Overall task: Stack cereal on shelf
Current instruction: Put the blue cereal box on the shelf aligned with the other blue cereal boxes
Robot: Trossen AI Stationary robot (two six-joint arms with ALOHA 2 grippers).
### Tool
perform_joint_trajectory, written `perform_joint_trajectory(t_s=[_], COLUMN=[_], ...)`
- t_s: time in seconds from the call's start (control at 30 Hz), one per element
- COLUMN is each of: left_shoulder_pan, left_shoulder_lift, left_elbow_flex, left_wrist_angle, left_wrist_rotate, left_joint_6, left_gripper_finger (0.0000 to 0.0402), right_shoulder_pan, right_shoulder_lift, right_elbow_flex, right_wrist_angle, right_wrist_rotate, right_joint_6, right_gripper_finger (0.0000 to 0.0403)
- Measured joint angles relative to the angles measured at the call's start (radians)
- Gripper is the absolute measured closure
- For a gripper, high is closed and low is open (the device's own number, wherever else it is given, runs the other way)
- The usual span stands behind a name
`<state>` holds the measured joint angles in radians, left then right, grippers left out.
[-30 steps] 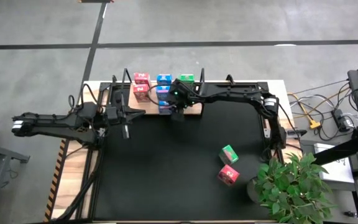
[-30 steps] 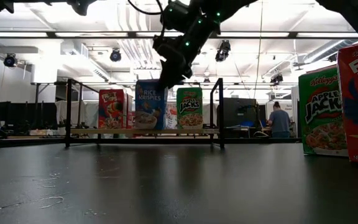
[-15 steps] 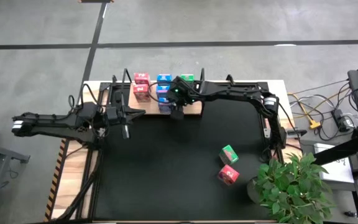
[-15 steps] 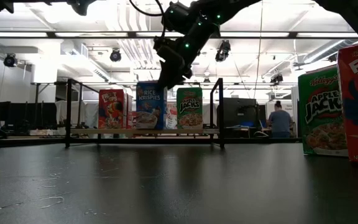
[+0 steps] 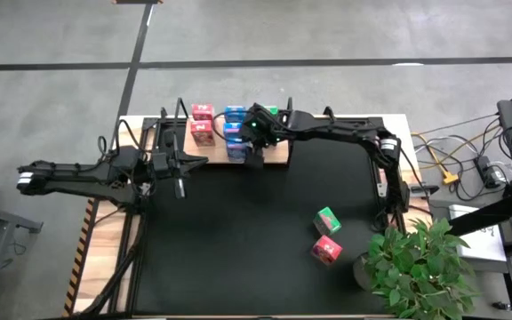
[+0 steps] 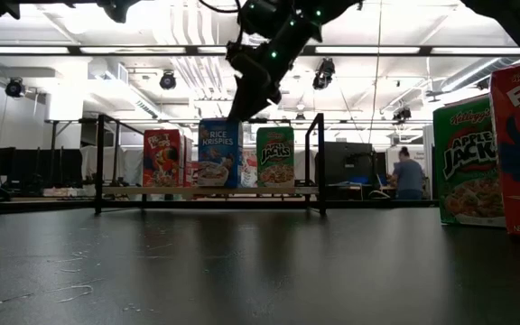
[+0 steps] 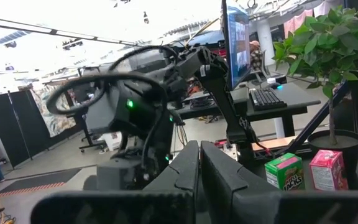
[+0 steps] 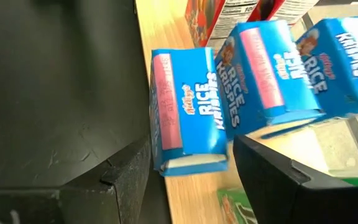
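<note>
The shelf [image 5: 278, 158] is a light wooden board with thin black posts at the table's far edge. Pink-red [image 5: 201, 124], blue [image 5: 234, 133] and green [image 5: 269, 113] cereal boxes stand on it in rows. My right gripper [image 5: 254, 153] hovers open above the board's near edge. In the right wrist view its fingers [image 8: 129, 177] stand apart on either side of the nearest blue box [image 8: 188, 112], which rests on the wood [image 8: 166, 37]. One green box [image 5: 327, 219] and one pink-red box [image 5: 326, 250] sit on the black mat. My left gripper [image 5: 180, 184] waits shut at the left.
A potted plant [image 5: 412, 262] stands at the mat's near right corner, close to the two loose boxes. The shelf's black posts [image 6: 319, 162] rise at both ends of the board. Cables run along the table's right edge.
My right gripper has risen above the row of blue boxes and drawn slightly toward the far edge. The nearest blue box has shifted slightly back on the shelf; the other boxes have stayed where they were.
</note>
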<state>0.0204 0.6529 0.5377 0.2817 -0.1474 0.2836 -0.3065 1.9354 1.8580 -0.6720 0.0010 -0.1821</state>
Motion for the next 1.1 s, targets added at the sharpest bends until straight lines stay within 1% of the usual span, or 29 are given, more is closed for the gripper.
perform_joint_trajectory(t_s=[0.1, 0.27, 0.37, 0.43, 0.5, 0.67, 0.8, 0.87, 1.1], left_shoulder_pan=[0.000, 0.000, 0.000, 0.000, 0.000, 0.000, 0.000, 0.000, 0.000], left_shoulder_lift=[0.000, 0.000, 0.000, 0.000, 0.000, 0.000, 0.000, 0.000, -0.001], left_elbow_flex=[0.000, 0.000, 0.000, 0.000, 0.000, 0.000, 0.000, 0.000, 0.000], left_wrist_angle=[0.000, -0.003, -0.004, -0.004, -0.005, -0.005, -0.006, -0.008, -0.008], left_wrist_rotate=[0.000, 0.000, 0.000, 0.000, 0.000, 0.000, 0.000, 0.000, 0.000], left_joint_6=[0.000, 0.000, 0.000, 0.000, 0.003, 0.005, 0.006, 0.006, 0.007], left_gripper_finger=[0.0402, 0.0402, 0.0402, 0.0402, 0.0402, 0.0402, 0.0402, 0.0402, 0.0402], right_shoulder_pan=[0.000, 0.005, 0.005, 0.005, 0.005, 0.003, -0.001, -0.001, 0.000], right_shoulder_lift=[0.000, -0.002, -0.003, -0.003, 0.003, 0.042, 0.063, 0.072, 0.073], right_elbow_flex=[0.058, 0.180, 0.212, 0.202, 0.181, 0.134, 0.131, 0.131, 0.129], right_wrist_angle=[-0.069, -0.272, -0.351, -0.343, -0.328, -0.271, -0.234, -0.211, -0.156], right_wrist_rotate=[0.000, 0.001, 0.001, 0.001, 0.002, 0.074, 0.079, 0.079, 0.079], right_joint_6=[-0.001, 0.005, 0.004, -0.003, -0.018, -0.044, -0.067, -0.073, -0.076], right_gripper_finger=[0.0184, 0.0184, 0.0189, 0.0206, 0.0232, 0.0317, 0.0380, 0.0389, 0.0390])
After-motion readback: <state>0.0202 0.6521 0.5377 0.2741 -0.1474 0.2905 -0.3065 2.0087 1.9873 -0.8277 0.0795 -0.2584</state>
